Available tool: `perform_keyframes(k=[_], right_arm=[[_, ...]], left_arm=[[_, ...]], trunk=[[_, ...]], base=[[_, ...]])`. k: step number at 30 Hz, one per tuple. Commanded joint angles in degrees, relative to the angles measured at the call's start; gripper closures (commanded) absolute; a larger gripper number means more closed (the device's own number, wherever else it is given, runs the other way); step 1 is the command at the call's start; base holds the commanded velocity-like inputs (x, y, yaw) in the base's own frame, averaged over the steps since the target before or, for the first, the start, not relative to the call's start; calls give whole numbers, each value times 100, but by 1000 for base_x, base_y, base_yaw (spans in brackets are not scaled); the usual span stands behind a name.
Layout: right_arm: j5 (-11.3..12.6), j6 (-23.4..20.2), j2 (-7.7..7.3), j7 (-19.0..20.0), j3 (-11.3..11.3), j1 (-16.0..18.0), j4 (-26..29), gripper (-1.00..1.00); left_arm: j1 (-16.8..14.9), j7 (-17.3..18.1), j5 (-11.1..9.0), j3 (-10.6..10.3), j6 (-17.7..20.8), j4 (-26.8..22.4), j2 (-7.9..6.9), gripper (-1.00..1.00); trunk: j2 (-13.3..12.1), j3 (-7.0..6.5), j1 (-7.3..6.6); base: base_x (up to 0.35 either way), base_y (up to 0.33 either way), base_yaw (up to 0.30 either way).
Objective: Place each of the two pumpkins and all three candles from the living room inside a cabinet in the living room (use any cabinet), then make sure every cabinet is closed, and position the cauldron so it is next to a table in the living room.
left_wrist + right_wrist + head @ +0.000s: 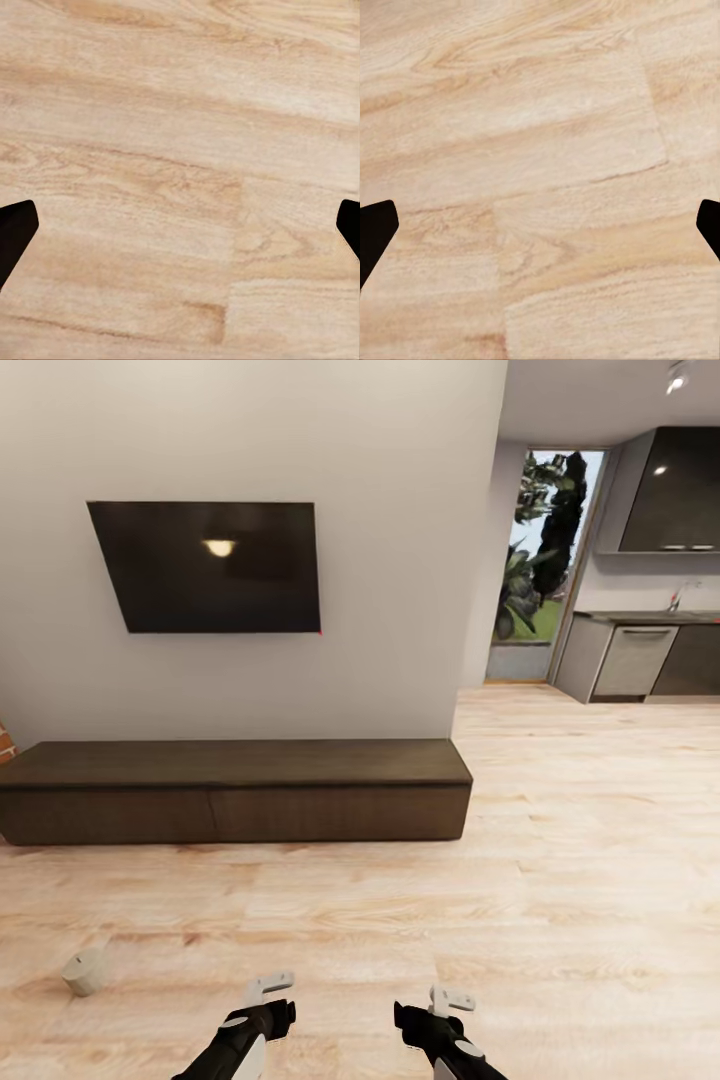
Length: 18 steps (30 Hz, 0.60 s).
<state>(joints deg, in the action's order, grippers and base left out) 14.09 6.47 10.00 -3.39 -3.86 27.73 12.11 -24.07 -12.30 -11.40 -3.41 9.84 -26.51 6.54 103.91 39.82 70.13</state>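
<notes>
Nearest, the left gripper (270,988) and right gripper (450,1000) hang low over the pale wood floor (560,880), both with fingers spread wide and holding nothing. A small cream candle (84,971) lies on the floor left of them. Beyond, the closed dark-brown cabinet (235,790) runs along the wall beneath a television (205,565)
</notes>
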Motion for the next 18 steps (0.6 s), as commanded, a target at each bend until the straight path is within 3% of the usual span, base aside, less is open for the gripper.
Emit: perform_keyframes(k=[1,18], right_arm=[[47,21,0,-30,-43,4,-2,-100],[50,39,0,-30,-37,4,2,-100]], left_arm=[[-1,-44,-55,-36,27,-12,-4,-100],[-1,-44,-55,-36,27,-12,-4,-100]], trunk=[[2,15,2],[2,98,2]], base=[[282,0,0],[280,0,0]])
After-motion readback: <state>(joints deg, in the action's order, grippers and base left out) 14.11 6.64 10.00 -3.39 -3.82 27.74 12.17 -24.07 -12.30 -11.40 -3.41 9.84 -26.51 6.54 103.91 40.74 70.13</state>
